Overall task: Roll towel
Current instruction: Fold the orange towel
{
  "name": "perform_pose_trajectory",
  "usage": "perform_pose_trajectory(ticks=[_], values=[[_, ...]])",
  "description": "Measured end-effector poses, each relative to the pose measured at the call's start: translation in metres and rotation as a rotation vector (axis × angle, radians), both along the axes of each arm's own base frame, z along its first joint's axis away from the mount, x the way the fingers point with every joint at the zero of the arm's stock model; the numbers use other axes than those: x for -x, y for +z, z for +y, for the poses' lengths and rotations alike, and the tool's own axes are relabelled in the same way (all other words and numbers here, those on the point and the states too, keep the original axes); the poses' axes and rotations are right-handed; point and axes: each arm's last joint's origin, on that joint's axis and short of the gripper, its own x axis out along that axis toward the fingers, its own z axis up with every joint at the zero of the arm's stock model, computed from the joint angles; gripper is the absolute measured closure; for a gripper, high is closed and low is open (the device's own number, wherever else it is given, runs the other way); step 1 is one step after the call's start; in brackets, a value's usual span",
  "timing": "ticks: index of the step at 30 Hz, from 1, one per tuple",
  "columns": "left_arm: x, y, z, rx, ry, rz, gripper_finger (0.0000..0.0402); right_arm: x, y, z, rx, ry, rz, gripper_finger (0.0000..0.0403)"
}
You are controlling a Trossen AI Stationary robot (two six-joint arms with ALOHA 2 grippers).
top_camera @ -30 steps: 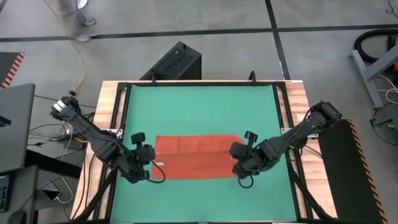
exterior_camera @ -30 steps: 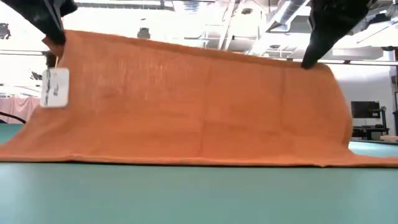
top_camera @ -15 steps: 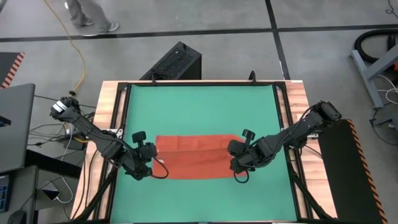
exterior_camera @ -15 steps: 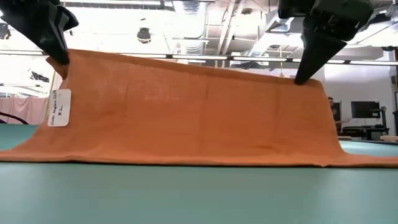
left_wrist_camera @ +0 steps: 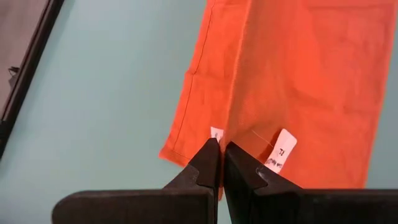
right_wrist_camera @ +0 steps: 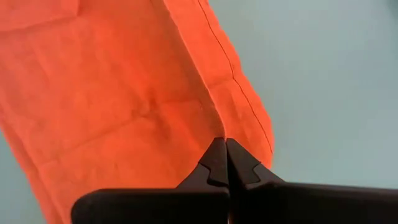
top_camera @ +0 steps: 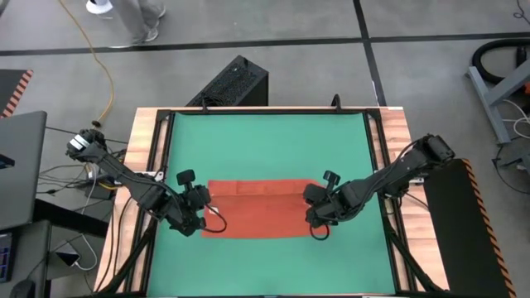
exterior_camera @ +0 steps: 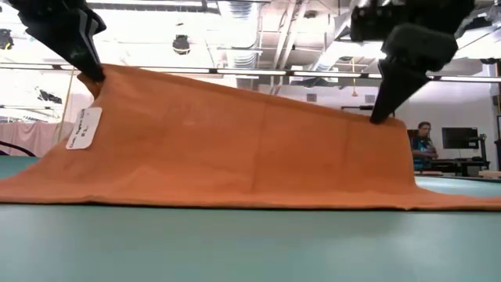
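1. While both pinches hold, the left tool (left_wrist_camera: 220, 149) and right tool (right_wrist_camera: 225, 148) are clamped tight on the towel's (top_camera: 252, 207) lifted edge.
2. The towel is draped down onto the green mat (top_camera: 265, 141) at mid-desk.
3. Both corners should be carried level, so the fold is laid evenly.

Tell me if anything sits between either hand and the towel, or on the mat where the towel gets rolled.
Nothing visible does. The left hand and right hand are both shut on the towel, lifting one edge. The green mat around it shows no other object.
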Motion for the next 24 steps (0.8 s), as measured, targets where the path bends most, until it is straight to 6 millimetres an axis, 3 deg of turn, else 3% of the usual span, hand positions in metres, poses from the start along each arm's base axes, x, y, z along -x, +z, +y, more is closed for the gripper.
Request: perform_pose_trajectory(ticks=[10,16,24], values=[[-0.003,-0.004,-0.002,0.023,0.017,0.006,0.0401,-0.001,-0.011,-0.001,-0.019,-0.005,-0.041,0.0383],[-0.013,-0.033,-0.009,-0.024,0.017,0.100,0.0401,-0.002,-0.011,0.000,-0.024,-0.003,-0.046,0.0380],[-0.021,-0.053,-0.015,-0.053,0.028,0.176,0.0401,-0.003,-0.010,-0.002,-0.029,-0.014,-0.054,0.0375]])
